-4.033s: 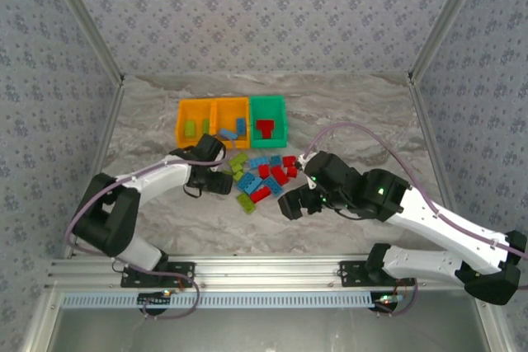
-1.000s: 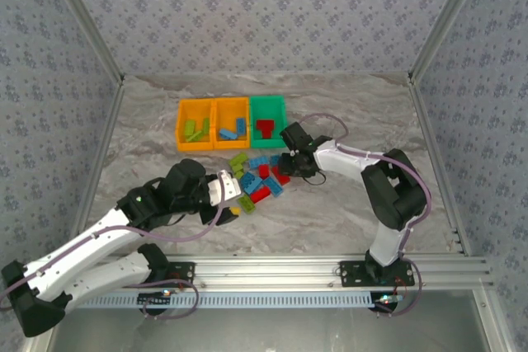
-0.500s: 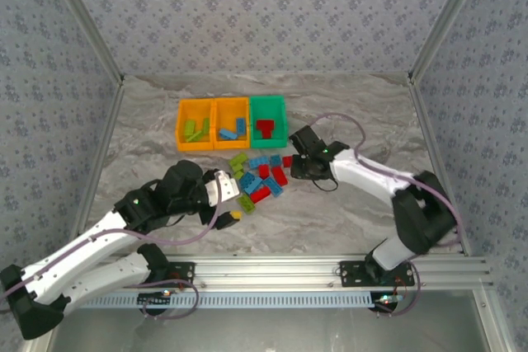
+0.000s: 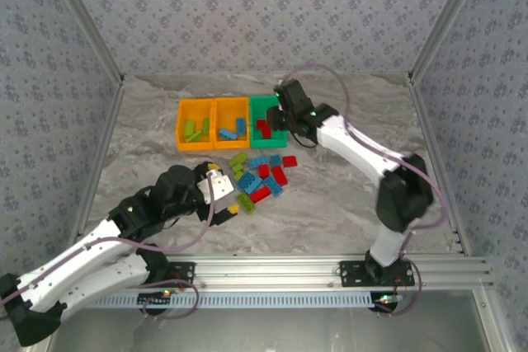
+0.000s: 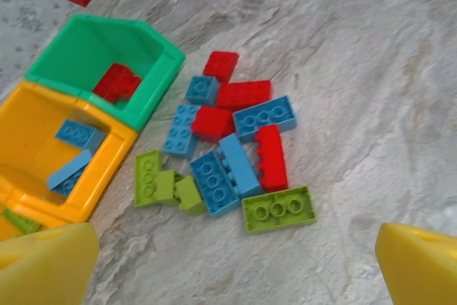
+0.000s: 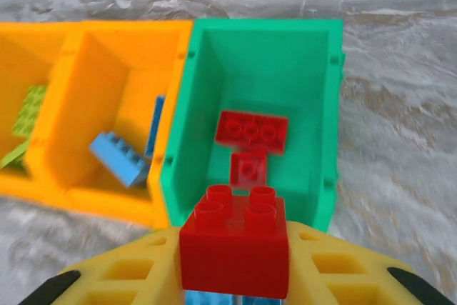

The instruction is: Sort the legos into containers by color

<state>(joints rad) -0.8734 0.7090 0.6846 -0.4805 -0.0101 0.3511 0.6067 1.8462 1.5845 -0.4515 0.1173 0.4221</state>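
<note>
While my right fingers [image 6: 153, 251] pinch a red lego [image 6: 234, 255] just above the green container [image 6: 265, 30], near the surface's far edge, two red ones [image 6: 251, 132] lie inside it. My left fingers [image 5: 43, 266] are spread wide just left of the loose pile of legos [image 5: 235, 155] mid-surface. Blue pieces sit in the neighbouring orange container [image 6: 107, 69], green ones in the end orange container [image 6: 28, 30].

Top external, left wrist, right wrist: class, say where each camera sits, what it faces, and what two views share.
Top external: high behind, facing down at the table; both arms show.
Left wrist: faces the loose legos; open yellow jaws at bottom corners.
Right wrist: over the green bin; jaws hold a red brick.
Wrist views share that bin.
</note>
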